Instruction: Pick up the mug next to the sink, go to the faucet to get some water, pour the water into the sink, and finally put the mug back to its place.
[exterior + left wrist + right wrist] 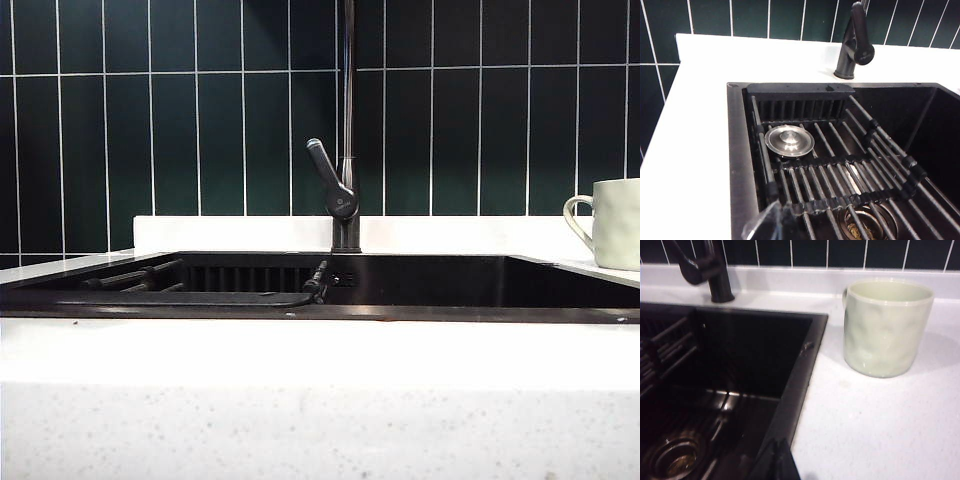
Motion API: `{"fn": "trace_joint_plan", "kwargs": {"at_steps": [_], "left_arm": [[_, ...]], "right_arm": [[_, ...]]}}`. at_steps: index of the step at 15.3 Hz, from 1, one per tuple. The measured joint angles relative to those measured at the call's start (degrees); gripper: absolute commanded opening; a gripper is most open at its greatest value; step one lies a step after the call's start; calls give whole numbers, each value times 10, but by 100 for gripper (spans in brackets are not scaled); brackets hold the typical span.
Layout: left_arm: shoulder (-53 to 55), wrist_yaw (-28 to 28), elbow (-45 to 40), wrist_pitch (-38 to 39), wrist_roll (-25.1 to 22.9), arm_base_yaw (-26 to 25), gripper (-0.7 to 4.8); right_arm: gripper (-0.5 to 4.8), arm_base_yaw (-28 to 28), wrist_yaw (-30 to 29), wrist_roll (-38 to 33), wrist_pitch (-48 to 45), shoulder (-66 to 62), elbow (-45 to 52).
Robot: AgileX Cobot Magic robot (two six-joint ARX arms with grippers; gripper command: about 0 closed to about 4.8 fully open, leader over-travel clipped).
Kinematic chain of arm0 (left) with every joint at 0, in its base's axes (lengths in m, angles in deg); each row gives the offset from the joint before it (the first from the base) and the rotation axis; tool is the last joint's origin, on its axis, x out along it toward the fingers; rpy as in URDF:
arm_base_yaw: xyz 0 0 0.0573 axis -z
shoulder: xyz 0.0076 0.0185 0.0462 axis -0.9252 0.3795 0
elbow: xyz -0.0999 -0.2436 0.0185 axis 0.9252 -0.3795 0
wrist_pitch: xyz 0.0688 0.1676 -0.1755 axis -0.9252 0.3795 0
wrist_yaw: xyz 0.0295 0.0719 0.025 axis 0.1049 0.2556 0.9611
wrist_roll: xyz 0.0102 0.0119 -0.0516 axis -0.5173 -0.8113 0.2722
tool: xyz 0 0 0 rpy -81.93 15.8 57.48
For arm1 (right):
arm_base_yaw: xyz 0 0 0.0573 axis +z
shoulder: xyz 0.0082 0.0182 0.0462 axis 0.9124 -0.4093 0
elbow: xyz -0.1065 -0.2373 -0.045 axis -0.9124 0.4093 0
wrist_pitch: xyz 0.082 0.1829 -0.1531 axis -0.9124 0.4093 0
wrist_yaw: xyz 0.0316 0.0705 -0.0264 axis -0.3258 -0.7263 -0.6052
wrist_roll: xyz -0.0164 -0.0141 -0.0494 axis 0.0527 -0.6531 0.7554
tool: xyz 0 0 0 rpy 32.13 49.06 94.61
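1. I saw the mug (887, 329) upright on the white tabletop (880, 430), just beside the sink (805, 370) rim — untouched.
2. A folding rack (840, 170) and a metal strainer lid (789, 140) sat in the sink, below the faucet (346, 150).
3. Left tool (765, 227) hovered over the sink's edge, tips together; right tool (780, 462) likewise pinched together, holding nothing.

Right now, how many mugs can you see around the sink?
1. The mug stands upright on the white countertop, to the right of the sink and apart from its rim. Anything beyond the frames stays unseen.
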Motion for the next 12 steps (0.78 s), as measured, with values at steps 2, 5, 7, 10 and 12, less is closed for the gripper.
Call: {"fn": "trace_joint_plan", "kwargs": {"at_steps": [2, 5, 7, 10, 12], "left_arm": [[-33, 0, -18, -4, 1, 0, -3], [-109, 0, -24, 23, 1, 0, -3], [-120, 11, -23, 41, 1, 0, -3], [-121, 27, -24, 47, -9, -1, -4], [-121, 52, -30, 26, -12, -1, -4]], "right_arm": [[-6, 0, -2, 7, -12, 2, 0], [-6, 0, -2, 7, -18, 2, 0], [-6, 1, -13, 7, -22, 2, 0], [-6, 1, -24, 7, -28, 11, 0], [-6, 1, -22, 8, -28, 11, 0]]}}
